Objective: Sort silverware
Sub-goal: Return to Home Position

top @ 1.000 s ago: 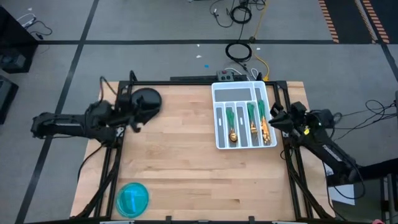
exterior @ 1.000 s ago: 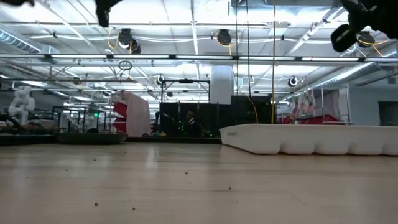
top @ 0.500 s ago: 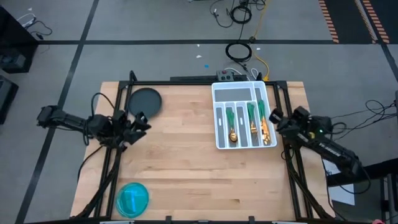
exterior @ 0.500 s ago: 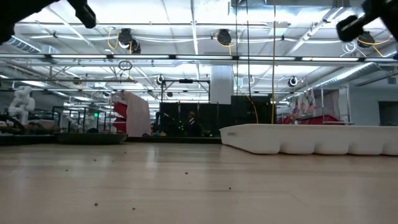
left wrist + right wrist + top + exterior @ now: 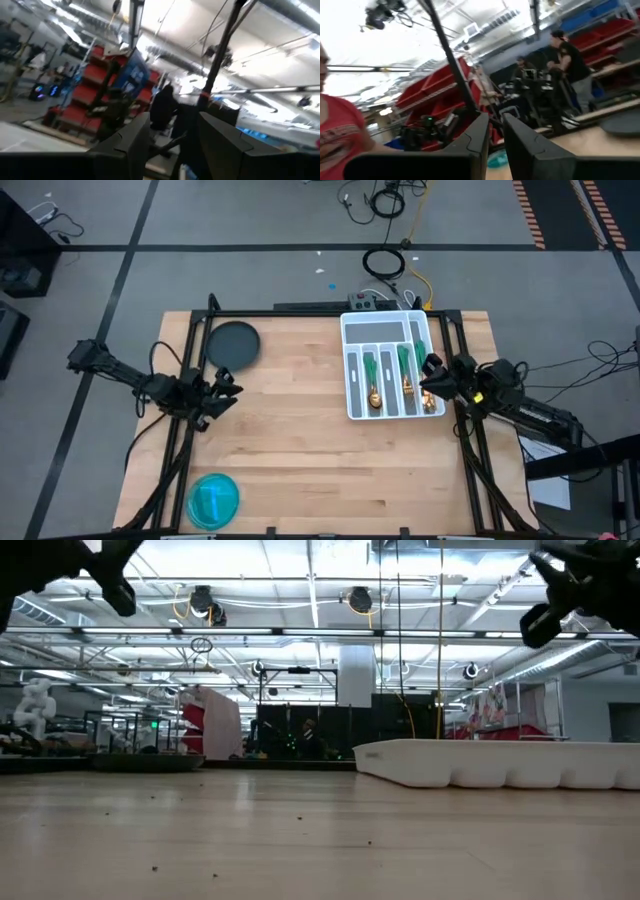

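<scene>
Silverware (image 5: 404, 376) all sits in the white compartmented tray (image 5: 385, 321) at the far right of the table (image 5: 300, 442): green handles and gold heads lie lengthwise in three slots, mid to right. I see none loose on the wood.

Handling, my guess: light, stiff pcs, with slick polished heads and slim handles that roll. They lie flat, so a grip across the handle near mid-length, jaws square to it, would be best. Not fragile, but they'd clatter if dropped.

Left gripper (image 5: 228, 383) hangs over the table's left edge, just near of the dark round plate (image 5: 234, 343), fingers (image 5: 127, 147) spread w/ nothing between. Right gripper (image 5: 428, 372) sits at the tray's right rim, up off it, fingers (image 5: 476, 135) almost pressed together and holding nothing. The blue bowl (image 5: 214, 499) is at the near left corner.

Vs 1 s ago: my left gripper was over the dark plate and has now pulled back nearer and lower on the left side. My right arm has barely moved, w/ the gripper staying by the tray. Tray, silverware and bowl haven't moved.
</scene>
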`<state>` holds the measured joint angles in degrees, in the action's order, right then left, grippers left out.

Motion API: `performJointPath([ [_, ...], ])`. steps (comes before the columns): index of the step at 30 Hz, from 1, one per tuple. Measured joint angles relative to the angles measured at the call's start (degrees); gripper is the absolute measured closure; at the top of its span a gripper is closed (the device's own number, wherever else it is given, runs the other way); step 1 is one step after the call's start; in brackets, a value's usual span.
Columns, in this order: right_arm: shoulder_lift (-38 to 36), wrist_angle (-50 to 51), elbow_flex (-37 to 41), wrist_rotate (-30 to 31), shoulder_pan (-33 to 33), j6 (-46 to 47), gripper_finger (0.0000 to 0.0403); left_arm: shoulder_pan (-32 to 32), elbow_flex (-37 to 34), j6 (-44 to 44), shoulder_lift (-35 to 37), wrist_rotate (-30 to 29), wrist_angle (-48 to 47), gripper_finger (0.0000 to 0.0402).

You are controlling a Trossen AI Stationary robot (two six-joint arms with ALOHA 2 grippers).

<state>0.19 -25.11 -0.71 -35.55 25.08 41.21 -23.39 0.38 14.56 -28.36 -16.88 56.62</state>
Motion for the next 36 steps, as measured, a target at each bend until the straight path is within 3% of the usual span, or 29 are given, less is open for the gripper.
performJointPath([
  [5,0.0,3.2,-0.1,0.0,-3.3,-0.3,0.0355,0.1,0.0,-0.1,0.0,-4.6,-0.7,0.0229],
  [9,0.0,8.3,-0.1,3.8,-6.3,-3.7,0.0355,0.0,0.0,-3.0,0.0,-3.3,-7.4,0.0229],
  [15,0.0,9.0,-0.1,3.0,-11.8,-15.6,0.0355,0.0,0.0,-1.4,0.0,-1.4,-13.5,0.0229],
  [19,0.0,14.0,-0.1,2.6,-13.9,-20.5,0.0355,0.0,0.0,-2.9,0.0,4.6,-13.8,0.0229],
  [23,0.0,16.4,-0.1,2.6,-14.8,-21.1,0.0355,0.0,0.0,-16.4,0.0,24.2,-13.4,0.0229],
  [25,0.0,17.0,-0.1,2.5,-15.3,-21.6,0.0355,0.1,0.0,-22.1,0.1,29.3,-11.6,0.0229],
  [28,0.0,20.2,-0.1,2.4,-16.5,-24.4,0.0355,0.7,-0.1,-20.1,0.5,30.0,-11.0,0.0229],
  [36,1.0,20.5,-0.1,2.4,-18.8,-29.7,0.0355,1.3,-0.1,-11.8,0.9,30.2,-23.7,0.0229],
])
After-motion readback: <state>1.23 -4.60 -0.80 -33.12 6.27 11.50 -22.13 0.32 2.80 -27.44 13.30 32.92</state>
